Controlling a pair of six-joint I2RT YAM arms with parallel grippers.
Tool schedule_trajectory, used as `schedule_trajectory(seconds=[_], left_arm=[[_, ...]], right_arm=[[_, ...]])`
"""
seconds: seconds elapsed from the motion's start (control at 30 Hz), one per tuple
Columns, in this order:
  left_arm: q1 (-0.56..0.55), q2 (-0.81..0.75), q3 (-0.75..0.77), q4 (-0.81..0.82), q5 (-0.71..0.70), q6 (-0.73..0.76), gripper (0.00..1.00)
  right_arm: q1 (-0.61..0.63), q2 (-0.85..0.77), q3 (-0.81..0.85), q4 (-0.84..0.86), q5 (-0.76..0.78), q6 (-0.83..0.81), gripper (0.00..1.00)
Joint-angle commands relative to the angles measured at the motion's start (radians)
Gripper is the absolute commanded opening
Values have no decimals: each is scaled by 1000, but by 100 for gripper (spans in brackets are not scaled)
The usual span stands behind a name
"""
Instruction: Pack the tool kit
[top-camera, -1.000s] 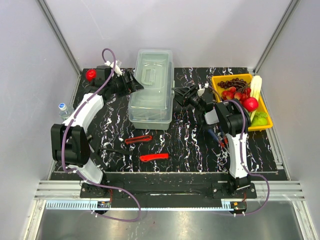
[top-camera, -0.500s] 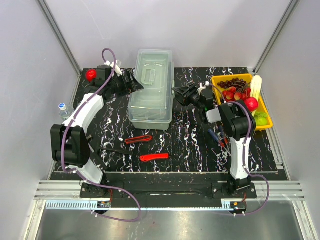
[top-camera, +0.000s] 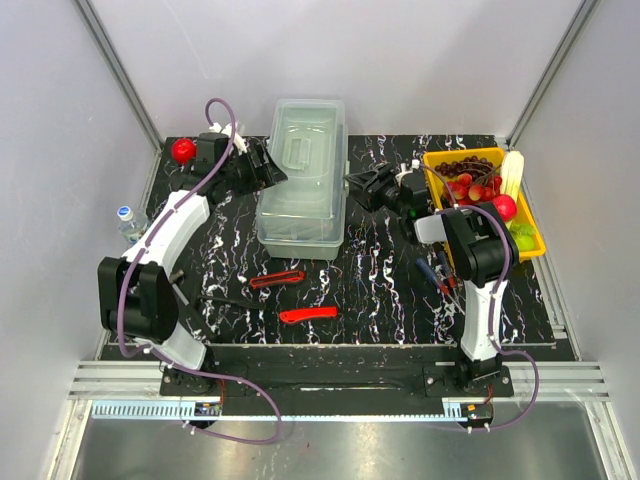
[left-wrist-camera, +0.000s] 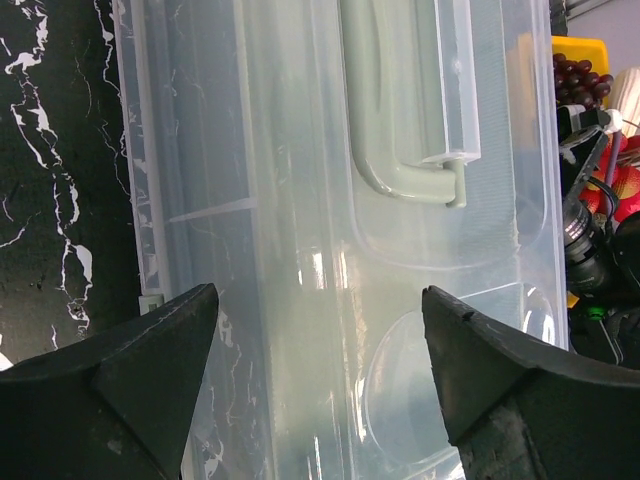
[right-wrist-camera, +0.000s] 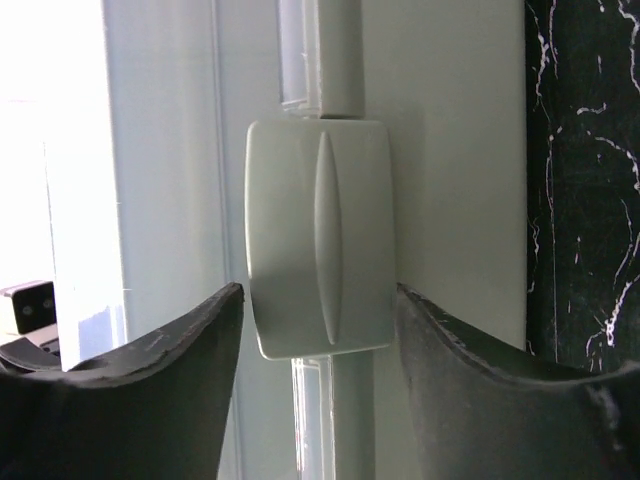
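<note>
**A:** From above, how are the arms standing around the toolbox (top-camera: 303, 180)?

**B:** The left arm (top-camera: 170, 225) is lying stretched along the toolbox's left. Its left gripper (top-camera: 268, 168) is pointing at the lid's left edge. The right arm (top-camera: 480, 270) is standing doubled over to the toolbox's right, and the right gripper (top-camera: 356, 186) is facing the toolbox's right side. The toolbox is sitting shut. A red-and-black tool (top-camera: 277, 279) and an all-red tool (top-camera: 308, 315) are lying in front of it. A blue-handled screwdriver (top-camera: 431, 273) is lying to its front right, and a yellow fruit tray (top-camera: 478, 156) is sitting to its right.

**A:** What is the left wrist camera adding?

**B:** The jaws are standing wide apart, grasping nothing, and the translucent lid is filling the space beyond them. The grey-green handle (left-wrist-camera: 400, 175) is lying flat in its recess.

**A:** And the right wrist camera?

**B:** It is showing the latch (right-wrist-camera: 318, 250), which the overhead view is showing only edge-on. The two fingers (right-wrist-camera: 140, 400) are standing apart, one close on each side of the latch. I cannot tell whether they are pinching it.
</note>
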Motion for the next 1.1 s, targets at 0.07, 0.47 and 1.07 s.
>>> schedule_trajectory(seconds=[0.07, 0.47, 1.07], left_arm=[[-11, -1, -34, -142, -36, 44, 87], [-11, 10, -51, -116, 53, 15, 88], [-12, 33, -29, -167, 50, 49, 88]], right_arm=[[48, 38, 20, 72, -113, 56, 84], [60, 177, 75, 582, -203, 326, 90], [75, 22, 72, 280, -237, 96, 50]])
